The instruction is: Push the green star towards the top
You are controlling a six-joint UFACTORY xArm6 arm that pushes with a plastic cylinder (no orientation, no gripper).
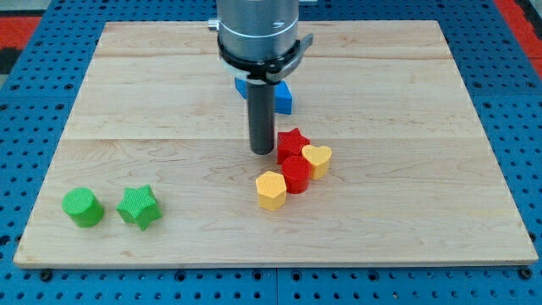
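The green star point(139, 207) lies near the board's bottom left, next to a green cylinder point(82, 207) on its left. My tip point(262, 152) rests on the board near the middle, just left of a red star point(292, 141) and far to the right of and above the green star.
A red cylinder point(296, 174), a yellow heart point(318, 158) and a yellow hexagon point(271, 190) cluster right of and below my tip. A blue block point(279, 96) sits behind the rod, partly hidden. The wooden board point(440, 169) lies on a blue pegboard.
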